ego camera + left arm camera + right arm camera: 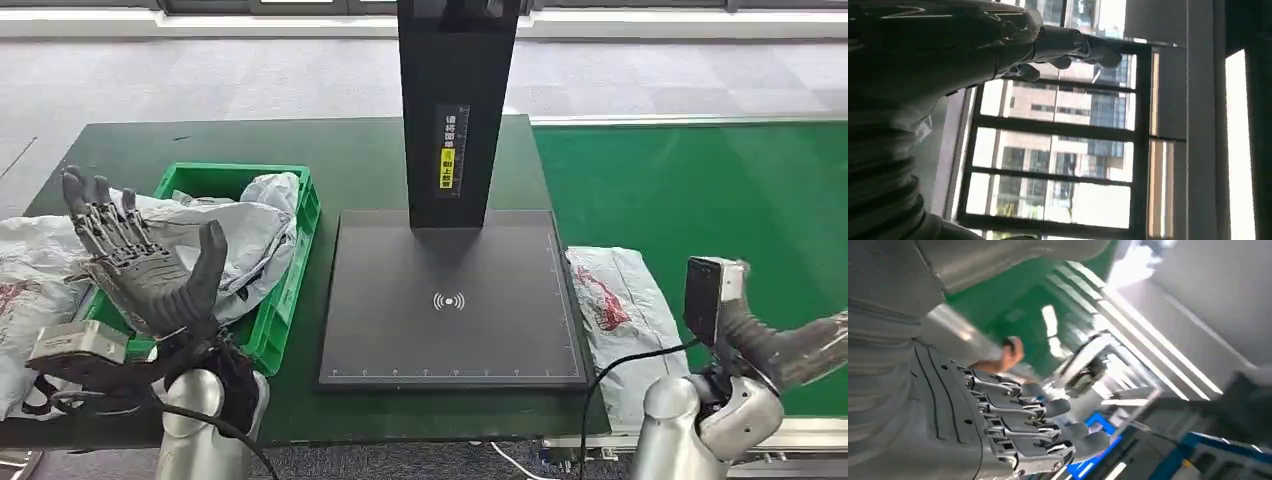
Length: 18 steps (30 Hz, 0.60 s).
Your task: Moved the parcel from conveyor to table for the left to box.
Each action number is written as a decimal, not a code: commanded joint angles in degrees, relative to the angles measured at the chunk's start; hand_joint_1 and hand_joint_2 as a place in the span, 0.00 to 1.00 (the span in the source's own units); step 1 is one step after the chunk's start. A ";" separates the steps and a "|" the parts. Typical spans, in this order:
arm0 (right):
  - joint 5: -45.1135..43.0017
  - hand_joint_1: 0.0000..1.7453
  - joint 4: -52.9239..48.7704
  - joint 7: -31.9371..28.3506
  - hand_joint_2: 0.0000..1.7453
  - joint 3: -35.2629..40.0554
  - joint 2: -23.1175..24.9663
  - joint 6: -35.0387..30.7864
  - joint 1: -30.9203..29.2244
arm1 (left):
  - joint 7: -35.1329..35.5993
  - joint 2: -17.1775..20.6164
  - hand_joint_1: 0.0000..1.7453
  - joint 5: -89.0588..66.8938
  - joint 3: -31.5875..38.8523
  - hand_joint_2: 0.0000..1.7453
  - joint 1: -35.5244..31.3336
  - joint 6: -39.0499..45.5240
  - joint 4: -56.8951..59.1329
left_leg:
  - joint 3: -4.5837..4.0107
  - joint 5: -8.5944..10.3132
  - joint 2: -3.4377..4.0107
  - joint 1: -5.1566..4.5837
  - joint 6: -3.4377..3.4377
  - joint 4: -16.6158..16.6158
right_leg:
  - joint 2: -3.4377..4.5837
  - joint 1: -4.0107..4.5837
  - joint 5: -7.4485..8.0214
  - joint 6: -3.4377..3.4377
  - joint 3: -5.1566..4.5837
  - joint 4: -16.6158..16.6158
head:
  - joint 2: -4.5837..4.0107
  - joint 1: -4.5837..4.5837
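Note:
A white-grey parcel (620, 310) with red print lies flat at the table's right edge, between the black scanning plate (450, 330) and the green conveyor (700, 190). The green box (285, 290) stands at the table's left, stuffed with grey parcels (245, 230). My left hand (140, 265) is raised in front of the box, palm up, fingers spread, holding nothing; the left wrist view has its fingers (1073, 47) against windows. My right arm (770, 345) hangs low at the conveyor's near right. In the blurred right wrist view, my right hand (1018, 425) holds nothing, fingers loosely extended.
A black post (458, 100) rises from the back of the scanning plate. Another grey bag (25, 275) bulges at the far left beside the box. A person's hand (1010, 354) shows, blurred, beyond my right hand by the conveyor.

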 commanded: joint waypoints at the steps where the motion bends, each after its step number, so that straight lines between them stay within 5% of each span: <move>1: 2.86 0.00 24.15 8.99 1.00 -8.88 -6.22 0.02 -6.25 | 0.26 1.03 0.00 2.59 -5.65 1.00 4.86 -13.64 -3.51 | 0.23 0.01 0.02 0.01 0.04 -0.16 | -0.02 0.02 0.04 0.01 0.27 -0.23 | 0.00 0.02; 6: 4.92 0.00 40.61 16.19 1.00 -9.36 -11.06 0.02 -10.80 | 0.26 0.42 0.00 1.71 -8.37 1.00 6.19 -15.41 -0.76 | 0.36 0.03 0.05 -0.01 0.07 -0.29 | 0.00 0.02 0.10 0.01 0.43 -0.41 | 0.00 0.00; 7: 5.03 0.00 53.19 19.94 1.00 -8.94 -14.50 2.76 -14.18 | 0.26 0.41 0.00 1.99 -8.73 1.00 6.67 -16.43 2.31 | 0.22 -0.01 0.06 -0.01 0.05 -0.12 | 0.03 0.02 0.05 0.01 0.25 -0.21 | 0.00 0.00; 18: 5.03 0.00 58.65 21.71 1.00 -8.80 -15.94 2.94 -14.92 | 0.26 1.33 0.00 2.32 -7.64 1.00 7.12 -17.31 2.60 | 0.14 -0.02 0.04 -0.06 0.02 -0.07 | 0.02 -0.01 0.01 0.00 0.12 -0.09 | 0.00 0.00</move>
